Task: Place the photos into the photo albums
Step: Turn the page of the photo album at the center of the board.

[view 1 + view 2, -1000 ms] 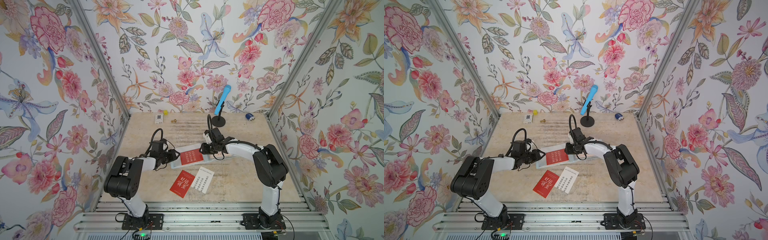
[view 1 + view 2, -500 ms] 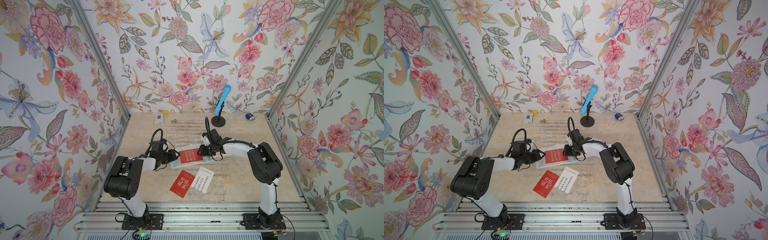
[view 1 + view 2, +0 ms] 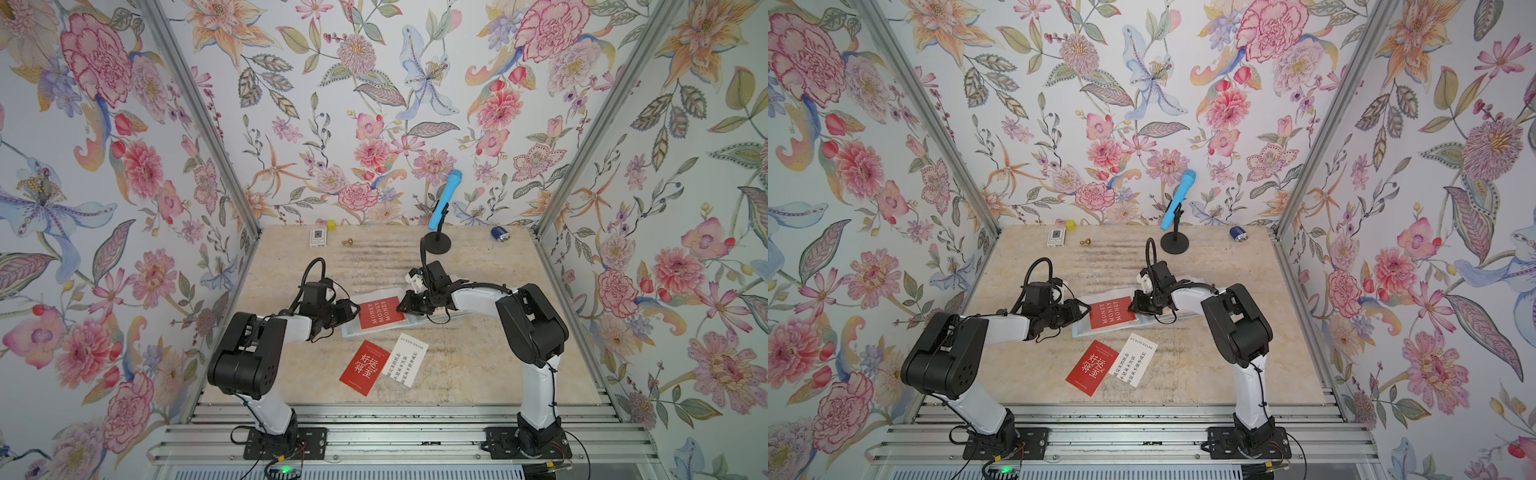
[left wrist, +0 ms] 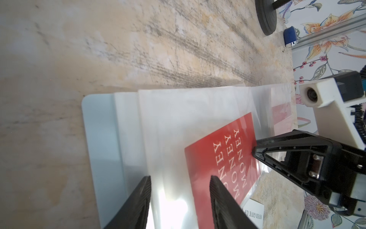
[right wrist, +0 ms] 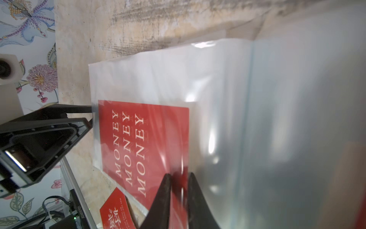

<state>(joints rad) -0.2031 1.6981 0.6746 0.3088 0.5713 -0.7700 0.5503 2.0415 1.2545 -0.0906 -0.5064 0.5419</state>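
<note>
- The right gripper (image 5: 179, 175) had its two black fingers almost together, with the tips at one edge of the flat red card with white MONEY letters (image 3: 381, 314). I could not tell if it pinched the card or only pushed it.
- That card lay partly under a clear plastic sleeve (image 5: 158, 79), probably being slid in.
- The left gripper (image 4: 180, 177) was about half open over the sleeve's other side. It seemed to be there to stop the page sliding away.
- The sleeve belonged to the pale blue thin photo album (image 4: 99, 138), which lay open on the beige table (image 3: 478, 365).
- A red card with white Chinese letters (image 3: 365, 368) and a white card with dark print (image 3: 407, 365) lay nearby, touching each other and not yet put in.
</note>
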